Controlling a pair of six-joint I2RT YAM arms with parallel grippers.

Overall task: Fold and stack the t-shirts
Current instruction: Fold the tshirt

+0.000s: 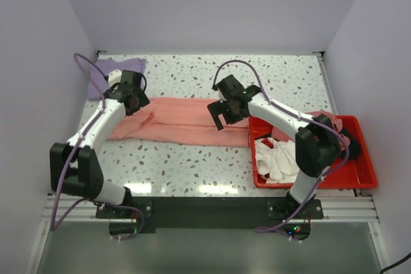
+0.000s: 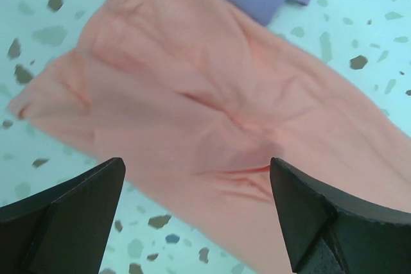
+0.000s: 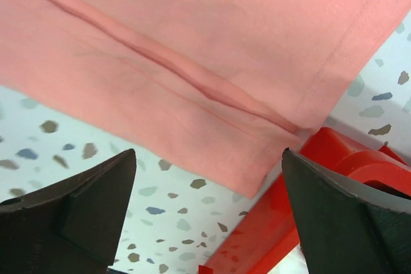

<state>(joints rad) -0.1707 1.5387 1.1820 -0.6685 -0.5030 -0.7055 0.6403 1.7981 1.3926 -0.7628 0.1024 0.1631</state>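
Arrangement of the worktop point(image 1: 192, 171) during folding of the large t-shirt, read from the left edge to the right.

At the far left corner a lavender t-shirt point(image 1: 122, 68) lies flat. The left gripper point(image 1: 133, 99) is held just above the left end of the salmon-pink t-shirt point(image 1: 180, 123), with its fingers spread wide and nothing between them. This t-shirt lies as a long, lengthwise-folded band across the middle of the worktop, reaching the left wall of the red bin point(image 1: 363, 181). Whether its hem rests on that wall cannot be told. The right gripper point(image 1: 223, 112) is held over the hemmed right end, likewise wide and empty. In the bin, at the near right corner, a white t-shirt point(image 1: 276, 162), a dusty pink t-shirt point(image 1: 329, 119) and a black t-shirt point(image 1: 352, 142) are heaped unfolded.

The step in hand is judged to be the crosswise fold of the band. For a clean result, all layers should be pinched at each end close to the edge and both ends lifted together. Light tension should be applied so that the raised creases seen in both wrist views are drawn flat. The right hem should be kept off the bin wall.

The surface is a pale, speckled terrazzo pattern. It is enclosed by plain pale walls at the left, far and right edges, and a metal rail runs along the near edge.
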